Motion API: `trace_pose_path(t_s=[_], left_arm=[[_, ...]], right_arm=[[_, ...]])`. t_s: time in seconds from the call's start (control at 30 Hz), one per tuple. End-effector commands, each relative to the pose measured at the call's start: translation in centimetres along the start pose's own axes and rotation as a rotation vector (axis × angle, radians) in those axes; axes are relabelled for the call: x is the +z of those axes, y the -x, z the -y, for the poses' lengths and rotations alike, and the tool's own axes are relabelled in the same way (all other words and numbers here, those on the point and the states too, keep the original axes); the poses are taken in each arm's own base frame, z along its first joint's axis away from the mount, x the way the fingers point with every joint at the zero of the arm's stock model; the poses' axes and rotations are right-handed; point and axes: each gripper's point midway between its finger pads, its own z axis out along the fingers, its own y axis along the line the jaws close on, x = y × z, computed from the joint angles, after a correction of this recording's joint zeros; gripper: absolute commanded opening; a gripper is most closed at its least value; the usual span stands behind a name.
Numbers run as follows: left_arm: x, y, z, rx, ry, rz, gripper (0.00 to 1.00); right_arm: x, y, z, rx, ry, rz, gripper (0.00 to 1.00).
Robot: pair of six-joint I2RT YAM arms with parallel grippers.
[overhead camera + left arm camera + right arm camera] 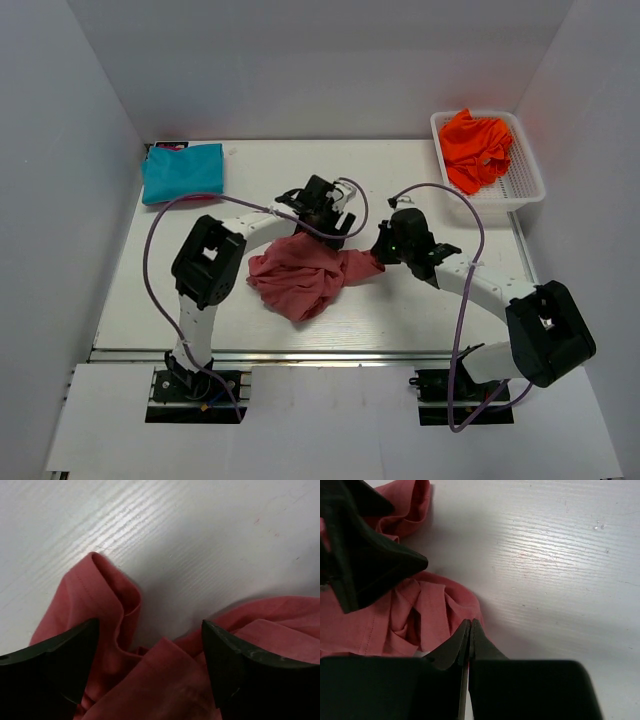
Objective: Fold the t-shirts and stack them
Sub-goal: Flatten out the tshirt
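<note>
The salmon t-shirt (300, 280) lies crumpled at the table's middle. My left gripper (320, 228) is open and hangs over the shirt's far edge. In the left wrist view (150, 625) a fold of the shirt (100, 595) lies between its spread fingers (55, 660). My right gripper (378, 252) is at the shirt's right end. In the right wrist view (470, 623) its jaws are shut on a bunched edge of the shirt (420, 610). The teal t-shirt (182, 172) lies folded at the far left. The orange t-shirt (478, 148) is crumpled in the basket.
The white mesh basket (530, 172) stands at the far right corner. White walls enclose the table on three sides. The left gripper's dark body (370, 555) shows close to my right gripper in the right wrist view. Purple cables loop over both arms.
</note>
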Motion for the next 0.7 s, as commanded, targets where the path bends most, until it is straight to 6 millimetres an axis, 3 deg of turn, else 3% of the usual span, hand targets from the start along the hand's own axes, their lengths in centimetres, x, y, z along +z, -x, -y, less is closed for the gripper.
trace_pose_path(t_s=[0.0, 0.07, 0.1, 0.13, 0.27, 0.37, 0.47, 0.53, 0.57, 0.63, 0.67], left_arm=[[-0.4, 1.1, 0.9, 0.027, 0.001, -0.012, 0.91], [0.1, 0.8, 0.6, 0.016, 0.014, -0.034, 0.48], [0.2, 0.3, 0.3, 0.003, 0.035, -0.044, 0.09], [0.2, 0.7, 0.3, 0.004, 0.035, -0.03, 0.0], [-3.1, 3.8, -0.6, -0.027, 0.112, 0.112, 0.0], [-7.6, 7.6, -1.0, -0.029, 0.139, 0.273, 0.0], [-12.2, 10.2, -1.1, -0.033, 0.143, 0.4, 0.0], [-14.7, 11.2, -2.0, -0.045, 0.207, 0.464, 0.0], [-17.7, 12.5, -1.8, -0.049, 0.217, 0.54, 0.0], [-20.1, 13.4, -1.6, -0.038, 0.216, 0.626, 0.0], [-21.5, 13.6, -2.0, -0.037, 0.245, 0.656, 0.0]], right_arm=[[-0.3, 1.0, 0.1, -0.006, -0.01, 0.044, 0.0], [-0.4, 1.0, 0.1, -0.009, -0.011, 0.046, 0.0], [-0.4, 0.9, 0.3, -0.007, -0.019, 0.043, 0.0], [-0.4, 0.9, 0.2, -0.007, -0.019, 0.045, 0.0], [-0.8, 1.4, 0.6, -0.002, -0.041, 0.069, 0.0], [-1.5, 2.7, 0.7, 0.004, -0.058, 0.117, 0.0], [-2.8, 5.0, 0.9, 0.011, -0.087, 0.206, 0.0], [-4.3, 7.1, 1.4, 0.034, -0.125, 0.292, 0.0], [-5.2, 8.7, 2.2, 0.062, -0.179, 0.357, 0.0], [-7.2, 11.3, 1.9, 0.063, -0.192, 0.437, 0.0], [-9.2, 13.4, 1.8, 0.074, -0.202, 0.519, 0.0]])
